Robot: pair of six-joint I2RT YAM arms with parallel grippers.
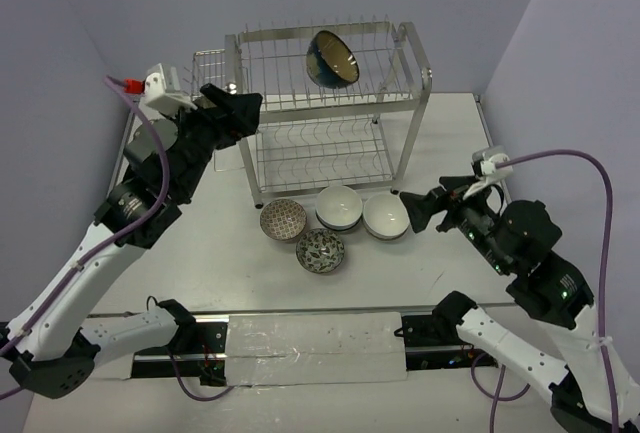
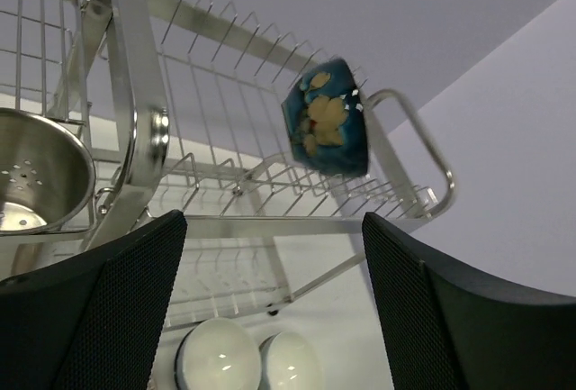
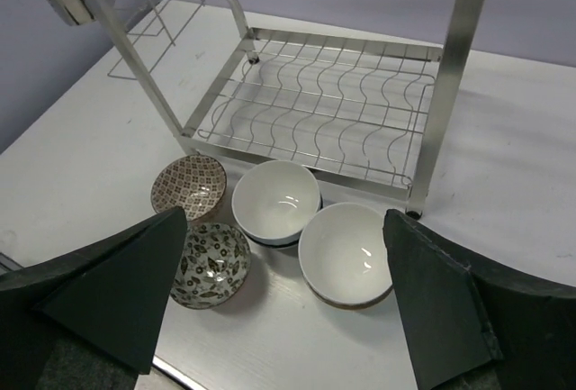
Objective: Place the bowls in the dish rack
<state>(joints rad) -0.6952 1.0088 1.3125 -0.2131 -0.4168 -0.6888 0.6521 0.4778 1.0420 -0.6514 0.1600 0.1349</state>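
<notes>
Top external view: the teal bowl stands on its edge in the upper tier of the dish rack, near the middle, and its brown inside faces up and to the right. In the left wrist view the same bowl shows its teal outside with pale yellow marks, a little blurred, leaning between the wires of the upper tier.

The lower tier of the rack holds no bowl. Four more bowls sit on the table just in front of the rack, close together. They are a brown-red patterned bowl, a first white bowl, a second white bowl and a dark patterned bowl. The dark patterned one is nearest to the arms. All four are upright with the opening up.

A steel cup sits in the small side basket on the left end of the rack.

The left gripper is raised beside the left end of the upper tier. Its fingers are spread wide and hold nothing. The right gripper is high over the table, just right of the second white bowl. Its fingers are also wide apart and empty, and they do not touch any bowl.
</notes>
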